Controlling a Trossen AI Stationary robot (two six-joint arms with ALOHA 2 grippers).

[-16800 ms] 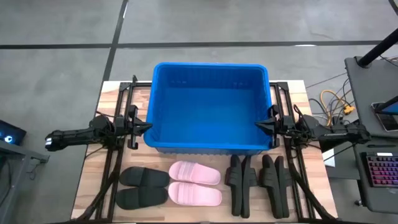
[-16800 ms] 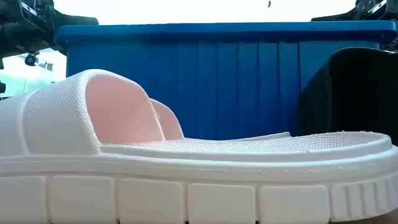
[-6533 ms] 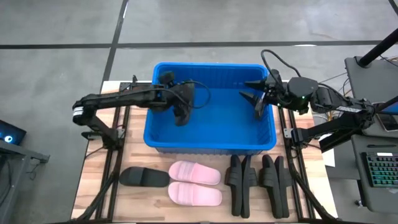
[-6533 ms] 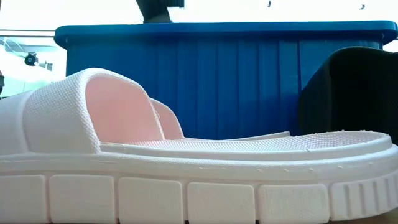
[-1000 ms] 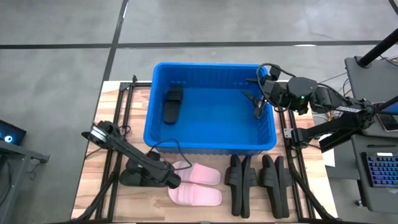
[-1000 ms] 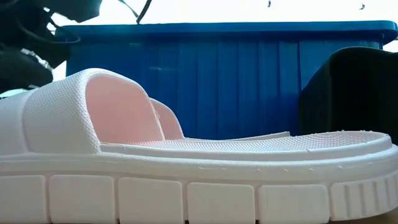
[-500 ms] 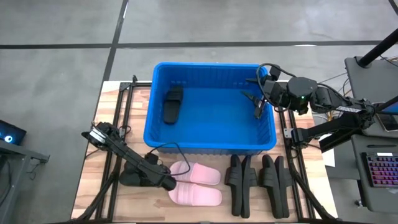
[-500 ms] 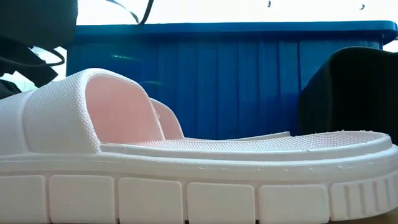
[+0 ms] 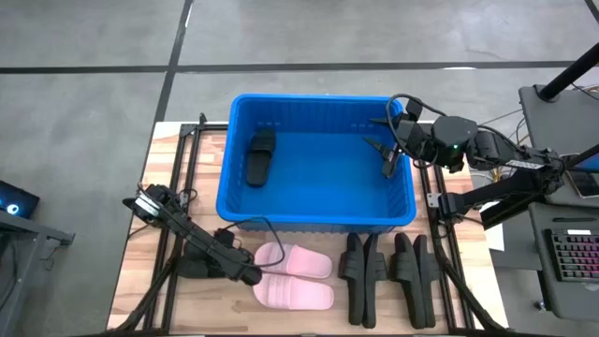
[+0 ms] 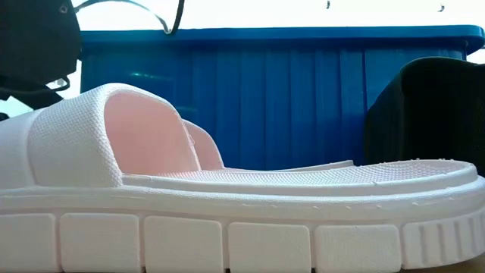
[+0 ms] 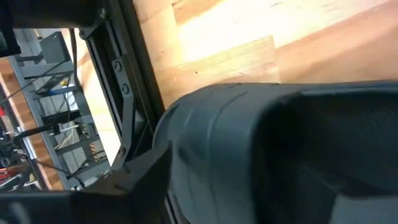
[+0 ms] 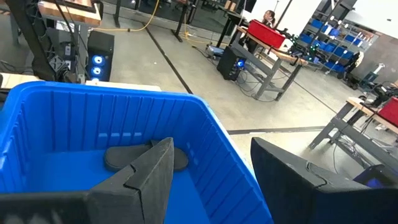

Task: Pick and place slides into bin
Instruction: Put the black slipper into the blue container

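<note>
A black slide [image 9: 192, 269] lies sole down on the table's near left; it fills the left wrist view [image 11: 249, 143]. My left gripper [image 9: 245, 274] is low over the end of that slide beside the two pale pink slides [image 9: 293, 261], [image 9: 293, 294]. The blue bin [image 9: 318, 96] holds one black slide [image 9: 259, 156] on its floor at the left. My right gripper [image 9: 386, 154] hovers open just inside the bin's right rim, holding nothing. In the right wrist view the gripper [image 12: 211, 155] looks across the bin [image 12: 112, 106] at that slide [image 12: 143, 155].
Several more black slides [image 9: 363, 271], [image 9: 412, 271] stand on edge at the near right. In the low view a pink slide [image 10: 227, 197] fills the foreground, with the bin wall [image 10: 265, 98] behind it. Black frame rails [image 9: 173, 234] run along both table sides.
My left gripper has come down and moved toward the table's near edge, settling over the black slide at the near left. The slide has stayed where it lay.
</note>
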